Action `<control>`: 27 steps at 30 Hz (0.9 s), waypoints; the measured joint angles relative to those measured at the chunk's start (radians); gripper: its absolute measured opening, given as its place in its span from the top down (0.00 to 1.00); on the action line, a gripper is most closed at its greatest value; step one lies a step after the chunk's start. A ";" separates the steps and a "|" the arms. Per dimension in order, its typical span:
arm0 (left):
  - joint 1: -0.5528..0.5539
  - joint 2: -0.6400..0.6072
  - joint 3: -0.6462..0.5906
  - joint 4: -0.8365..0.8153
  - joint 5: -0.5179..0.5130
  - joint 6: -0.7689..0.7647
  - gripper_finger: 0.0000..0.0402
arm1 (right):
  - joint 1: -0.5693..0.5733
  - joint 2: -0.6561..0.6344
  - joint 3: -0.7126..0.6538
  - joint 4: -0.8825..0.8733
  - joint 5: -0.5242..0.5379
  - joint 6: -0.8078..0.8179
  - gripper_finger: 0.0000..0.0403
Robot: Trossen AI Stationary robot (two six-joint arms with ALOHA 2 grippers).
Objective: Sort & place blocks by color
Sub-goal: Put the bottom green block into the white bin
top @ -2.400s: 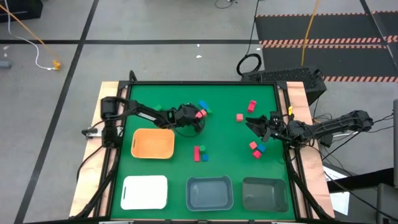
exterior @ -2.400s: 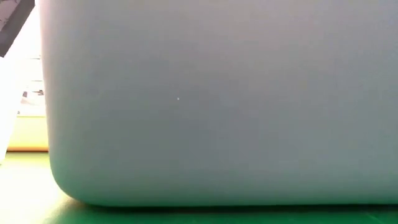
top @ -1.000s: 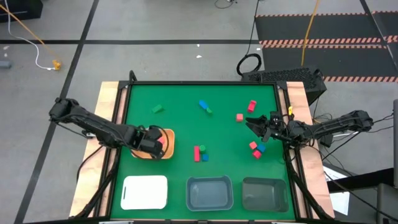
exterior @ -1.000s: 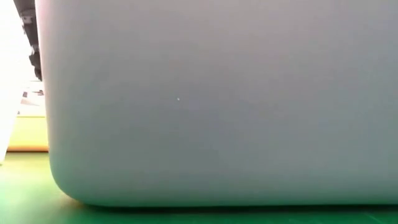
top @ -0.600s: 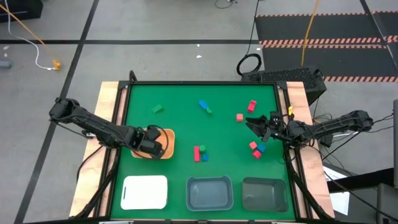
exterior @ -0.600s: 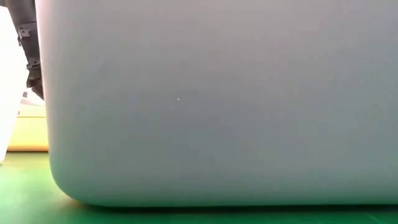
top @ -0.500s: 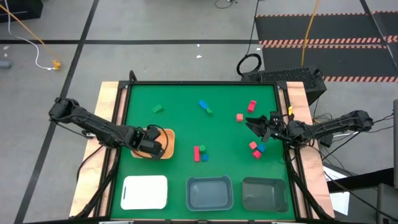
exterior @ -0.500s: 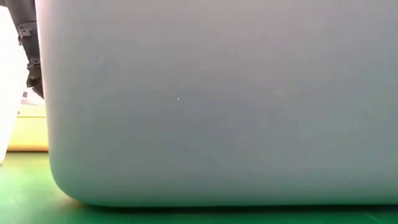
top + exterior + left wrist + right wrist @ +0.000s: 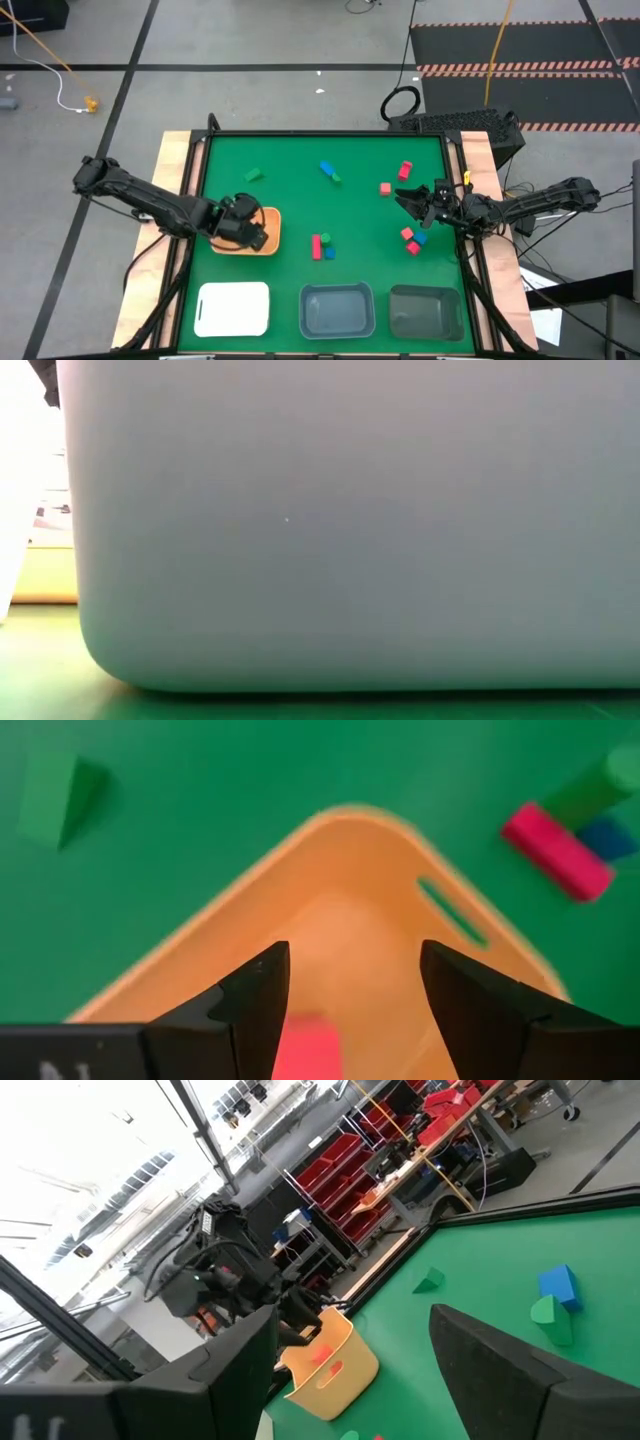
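Pink block [image 9: 305,1048] lies inside the orange tray [image 9: 470,925], directly below the left gripper [image 9: 345,982], whose 2 fingers are spread apart, empty.

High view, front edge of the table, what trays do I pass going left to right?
White rectangular tray → blue-grey rectangular tray → dark grey rectangular tray.
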 joint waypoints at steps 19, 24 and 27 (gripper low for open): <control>0.005 0.189 0.004 0.731 -0.038 0.630 0.43 | 0.000 0.000 0.000 0.000 0.000 0.000 0.37; 0.005 0.293 0.004 0.857 0.003 0.714 0.43 | 0.000 0.000 0.000 0.000 0.000 0.000 0.37; 0.005 0.351 0.004 0.935 0.010 0.753 0.43 | 0.000 0.000 0.000 0.000 0.000 -0.001 0.37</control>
